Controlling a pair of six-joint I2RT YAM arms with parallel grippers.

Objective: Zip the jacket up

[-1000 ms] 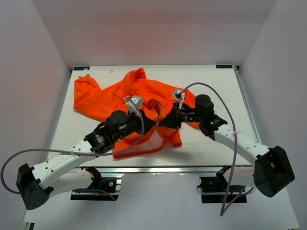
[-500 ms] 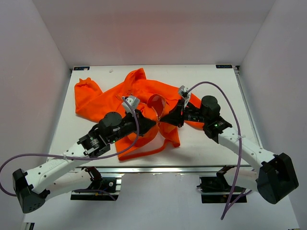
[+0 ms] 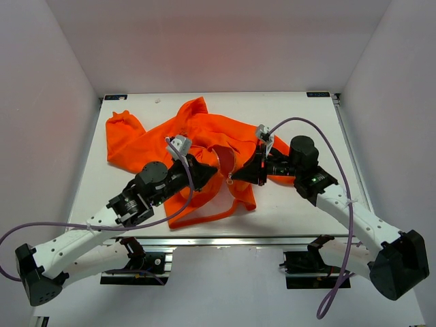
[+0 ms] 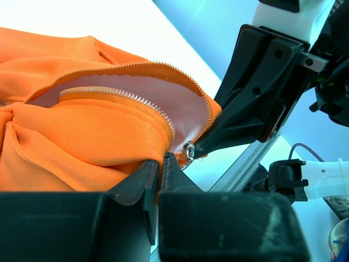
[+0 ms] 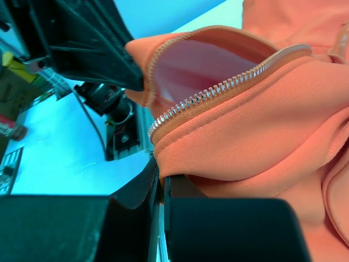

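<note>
The bright orange jacket (image 3: 177, 136) lies crumpled across the middle and back left of the table. My left gripper (image 3: 216, 172) is shut on a fold of its front edge, beside the light zipper teeth (image 4: 125, 98). My right gripper (image 3: 240, 176) is shut on the opposite front edge, just under its zipper row (image 5: 218, 90). The two grippers face each other closely and hold the opening apart, so the pale lining (image 4: 163, 98) shows between them. The small metal zipper pull (image 4: 190, 151) hangs at the near end of the opening, next to the right gripper's finger.
The white table (image 3: 300, 116) has bare surface at the right and back. One sleeve (image 3: 119, 126) reaches toward the back left corner. A loose orange hem strip (image 3: 204, 216) trails near the front edge. White walls enclose the table on three sides.
Both grippers have shifted slightly, the left back toward its base and the right toward the right, and the jacket opening between them has spread wider. Both stay shut on the fabric.
</note>
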